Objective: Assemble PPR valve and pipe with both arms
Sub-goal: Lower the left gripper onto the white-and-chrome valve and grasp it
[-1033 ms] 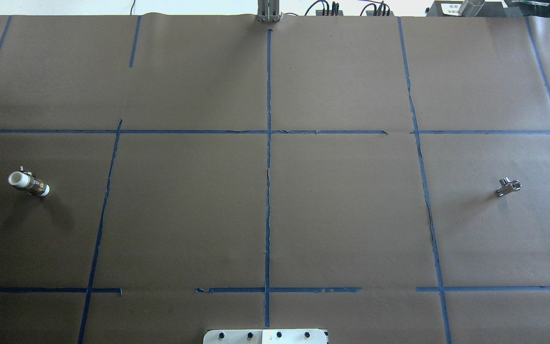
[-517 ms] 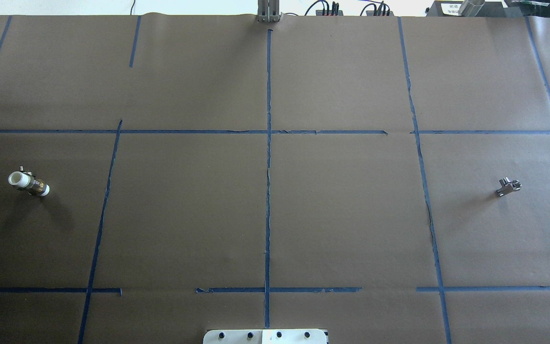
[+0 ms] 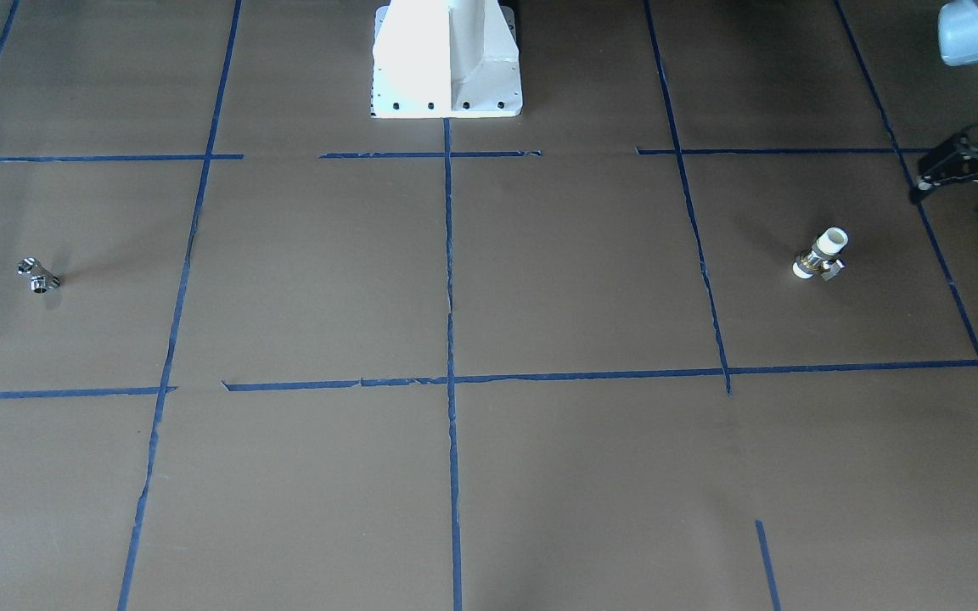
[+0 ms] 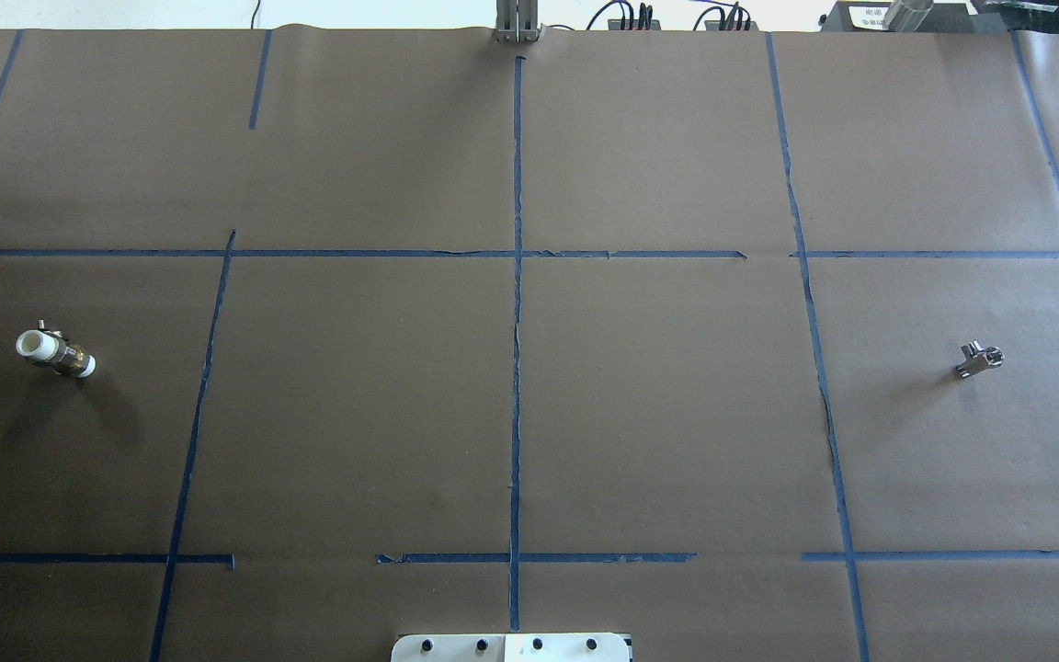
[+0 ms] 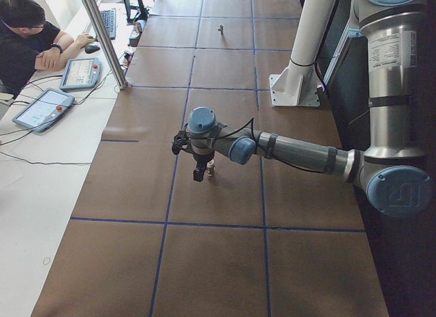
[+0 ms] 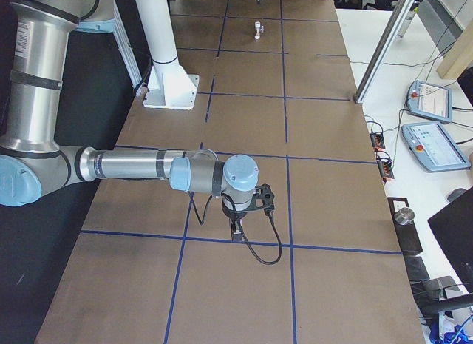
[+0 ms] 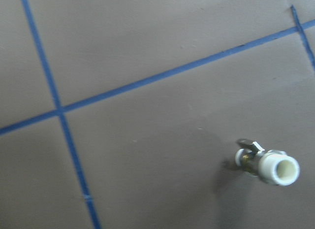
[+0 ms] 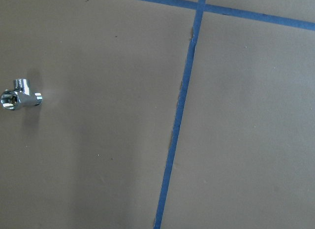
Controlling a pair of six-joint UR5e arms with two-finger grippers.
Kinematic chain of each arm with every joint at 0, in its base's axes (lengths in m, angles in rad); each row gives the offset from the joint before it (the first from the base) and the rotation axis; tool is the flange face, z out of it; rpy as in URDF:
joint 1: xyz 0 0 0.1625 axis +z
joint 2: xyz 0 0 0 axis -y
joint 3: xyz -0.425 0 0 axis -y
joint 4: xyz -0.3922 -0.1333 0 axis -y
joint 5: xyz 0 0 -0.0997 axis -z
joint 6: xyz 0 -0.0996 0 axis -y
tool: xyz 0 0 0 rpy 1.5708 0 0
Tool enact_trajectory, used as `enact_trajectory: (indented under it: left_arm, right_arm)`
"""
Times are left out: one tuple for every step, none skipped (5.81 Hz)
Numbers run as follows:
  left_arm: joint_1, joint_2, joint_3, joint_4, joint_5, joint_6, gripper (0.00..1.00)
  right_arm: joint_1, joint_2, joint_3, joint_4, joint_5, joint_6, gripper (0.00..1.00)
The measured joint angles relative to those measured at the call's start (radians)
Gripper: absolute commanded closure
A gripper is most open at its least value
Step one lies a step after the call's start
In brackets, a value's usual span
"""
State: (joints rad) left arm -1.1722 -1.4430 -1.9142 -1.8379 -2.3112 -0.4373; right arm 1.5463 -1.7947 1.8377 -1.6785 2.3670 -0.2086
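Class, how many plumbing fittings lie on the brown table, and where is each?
2. The PPR valve lies on the robot's left side of the table; the pipe lies far across on its right. Nothing seems hidden.

The PPR valve [image 4: 55,354] lies on the left half of the worktop [image 4: 355,414], the pipe [image 4: 980,359] well apart on its right half, with the pedestal base [image 4: 511,647] at the robot's edge between them. The left claw [image 3: 952,204] hangs near the valve, farther left.
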Motion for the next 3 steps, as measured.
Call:
enact_trajectory:
  left_arm:
    - [0.12,-0.002,-0.035,-0.035,0.091,-0.197,0.0]
    - [0.191,-0.004,-0.037,-0.077,0.138,-0.297,0.0]
    - [0.216,-0.008,-0.026,-0.103,0.155,-0.334,0.0]
  right_arm:
    - [0.0,0.0,0.0,0.0,0.0,0.0,0.0]
    - [0.0,0.0,0.0,0.0,0.0,0.0,0.0]
    - [0.0,0.0,0.0,0.0,0.0,0.0,0.0]
